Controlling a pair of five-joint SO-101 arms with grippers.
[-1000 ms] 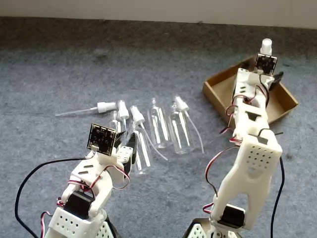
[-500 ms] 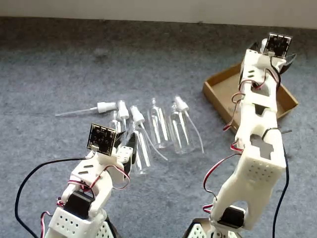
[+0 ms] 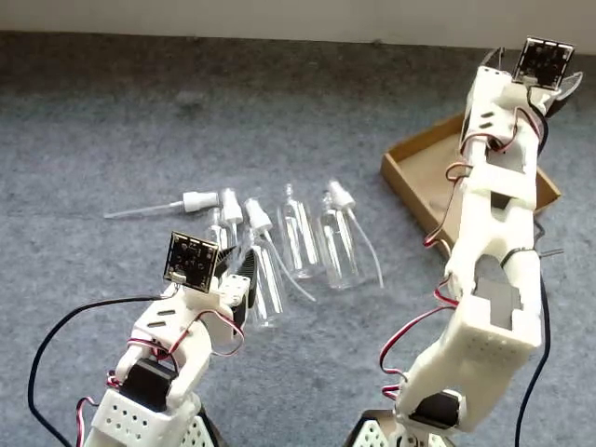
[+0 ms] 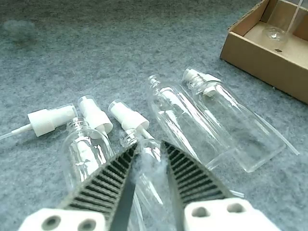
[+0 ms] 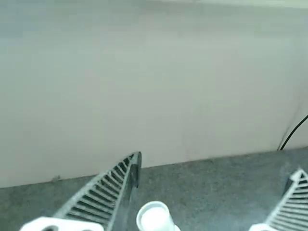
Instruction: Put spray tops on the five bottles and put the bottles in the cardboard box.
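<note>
Here, your right gripper (image 5: 216, 166) hangs wide open over the cardboard box (image 3: 410, 177), a white spray top (image 5: 154, 217) between its jaws but ungripped; one bottle (image 4: 275, 32) stands inside the box. Well apart from the box, your left gripper (image 4: 147, 144) hovers with jaws narrowly parted above the other bottles (image 3: 300, 240) lying on the tabletop (image 3: 112, 130), a loose spray top (image 3: 200, 200) beyond them. A jaw snagging that top on withdrawal could tip the standing bottle out; a nudge could roll the round bottles.

My left gripper (image 4: 147, 144) hangs over the bottles (image 3: 340, 247) lying left of the cardboard box (image 3: 410, 177); another bottle (image 4: 275, 32) sits inside it.
</note>
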